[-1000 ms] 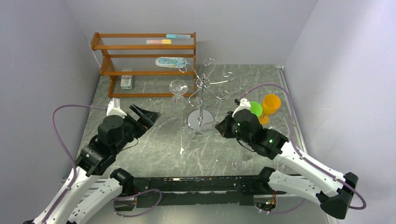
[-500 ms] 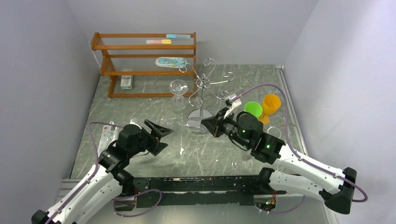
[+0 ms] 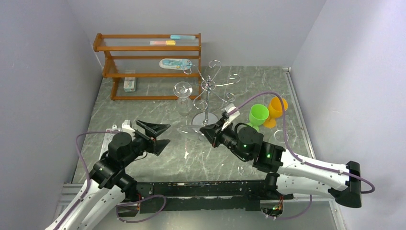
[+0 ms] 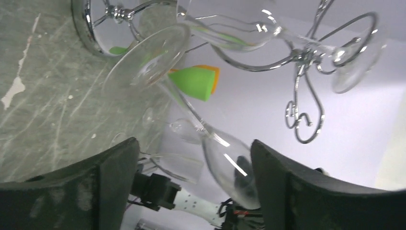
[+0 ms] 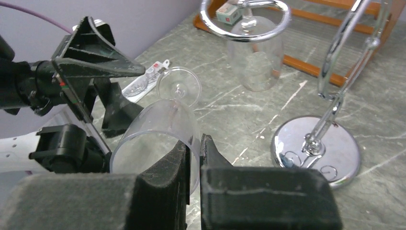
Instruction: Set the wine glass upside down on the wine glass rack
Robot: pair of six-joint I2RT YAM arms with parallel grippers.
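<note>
Grey-green marbled tabletop (image 3: 143,108), white veins and scuffs. Plain pale lavender-grey walls (image 3: 239,28) close in at left, back and right. Orange-brown wooden shelf rack (image 3: 139,48) far left, against the back wall. Metal strip (image 3: 293,86) along the right tabletop edge. Soft, even light.

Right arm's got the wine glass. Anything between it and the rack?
Nothing visible between the wine glass, clamped in the right gripper, and the wine glass rack. One loop on that side already carries a hanging glass. The open left gripper sits by the foot, away from the rack.
</note>
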